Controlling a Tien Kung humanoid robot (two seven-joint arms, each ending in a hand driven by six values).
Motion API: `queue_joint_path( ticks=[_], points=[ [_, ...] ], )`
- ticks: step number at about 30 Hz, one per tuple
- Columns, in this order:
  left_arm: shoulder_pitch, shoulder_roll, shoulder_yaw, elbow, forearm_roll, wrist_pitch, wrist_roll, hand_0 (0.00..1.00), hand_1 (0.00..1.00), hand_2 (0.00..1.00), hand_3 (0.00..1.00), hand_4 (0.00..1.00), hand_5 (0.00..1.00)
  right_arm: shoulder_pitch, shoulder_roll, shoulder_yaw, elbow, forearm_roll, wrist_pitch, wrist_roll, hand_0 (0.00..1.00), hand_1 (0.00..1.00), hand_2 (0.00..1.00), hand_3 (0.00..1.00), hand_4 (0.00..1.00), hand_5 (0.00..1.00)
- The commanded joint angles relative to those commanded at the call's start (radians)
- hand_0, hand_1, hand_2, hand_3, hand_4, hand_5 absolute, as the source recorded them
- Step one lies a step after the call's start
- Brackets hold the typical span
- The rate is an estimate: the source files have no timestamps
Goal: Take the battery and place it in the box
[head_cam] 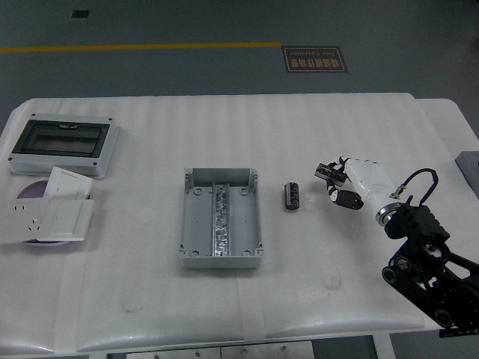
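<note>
A small black battery (291, 197) lies on the white table just right of the box. The box (221, 218) is an open grey tray with a metal rail down its middle, at the table's centre. My right hand (336, 181) comes in from the lower right and sits a short way right of the battery, apart from it. Its fingers hold a small black block. My left arm is out of view.
A grey enclosure with a dark window (63, 143) stands at the far left. In front of it lie white wall sockets and switch plates (52, 212) on a purple disc. A dark object (471, 168) shows at the right edge.
</note>
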Motion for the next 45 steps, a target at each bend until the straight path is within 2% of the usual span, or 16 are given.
queue_joint_path(
  ticks=[4,8,13,18,22,23,24,28,29,33,34,38,45],
  points=[
    [0.001,0.0,-0.004,0.0,0.005,-0.001,0.001,0.653,0.653,0.58,0.619,0.636,0.012,0.007,0.006,0.002,0.06,0.009,-0.019,0.004,0.765,0.611,0.385,0.64,0.303,0.14],
    [0.003,0.0,-0.012,0.0,0.014,-0.004,0.004,0.653,0.653,0.58,0.619,0.636,0.012,0.031,0.026,-0.037,0.129,0.066,-0.07,0.024,0.765,0.611,0.385,0.64,0.303,0.14],
    [0.004,0.001,-0.018,0.0,0.022,-0.007,0.006,0.653,0.652,0.579,0.619,0.635,0.012,0.062,0.048,-0.103,0.173,0.217,-0.105,0.11,0.764,0.6,0.383,0.637,0.313,0.154],
    [0.006,0.002,-0.021,0.0,0.026,-0.008,0.007,0.653,0.652,0.579,0.619,0.634,0.011,0.086,0.059,-0.161,0.182,0.404,-0.059,0.215,0.747,0.6,0.402,0.65,0.313,0.158],
    [0.006,0.002,-0.021,0.0,0.026,-0.007,0.007,0.653,0.652,0.579,0.619,0.634,0.011,0.103,0.06,-0.2,0.172,0.515,-0.009,0.233,0.747,0.6,0.402,0.65,0.313,0.158],
    [0.006,0.002,-0.021,0.0,0.026,-0.007,0.007,0.653,0.652,0.58,0.62,0.634,0.012,0.106,0.06,-0.208,0.169,0.534,0.002,0.232,0.756,0.626,0.553,0.661,0.347,0.172],
    [0.006,0.002,-0.02,0.0,0.025,-0.006,0.006,0.653,0.652,0.58,0.62,0.634,0.012,0.109,0.061,-0.216,0.165,0.556,0.012,0.229,0.756,0.626,0.553,0.661,0.347,0.172],
    [0.005,0.002,-0.02,0.0,0.025,-0.006,0.006,0.653,0.652,0.58,0.62,0.634,0.012,0.114,0.066,-0.229,0.151,0.554,0.038,0.21,0.756,0.626,0.553,0.661,0.347,0.172],
    [0.006,0.002,-0.02,0.0,0.025,-0.006,0.006,0.653,0.652,0.579,0.619,0.634,0.011,0.114,0.068,-0.231,0.147,0.545,0.044,0.204,0.837,0.71,0.663,0.686,0.521,0.299],
    [0.006,0.001,-0.019,0.0,0.023,-0.007,0.007,0.653,0.652,0.579,0.619,0.634,0.011,0.115,0.069,-0.23,0.138,0.505,0.054,0.186,0.837,0.71,0.663,0.686,0.521,0.299],
    [0.006,0.001,-0.018,0.0,0.023,-0.007,0.007,0.653,0.652,0.58,0.619,0.634,0.012,0.115,0.068,-0.229,0.136,0.495,0.055,0.182,0.874,0.737,0.693,0.705,0.568,0.345],
    [0.005,0.0,-0.019,-0.001,0.024,-0.007,0.007,0.653,0.652,0.58,0.619,0.634,0.012,0.116,0.067,-0.228,0.133,0.473,0.058,0.177,0.874,0.737,0.693,0.705,0.568,0.345],
    [0.004,-0.001,-0.019,-0.001,0.023,-0.008,0.008,0.653,0.652,0.579,0.619,0.634,0.014,0.116,0.069,-0.231,0.133,0.47,0.038,0.196,0.88,0.743,0.699,0.716,0.577,0.355]
  ],
)
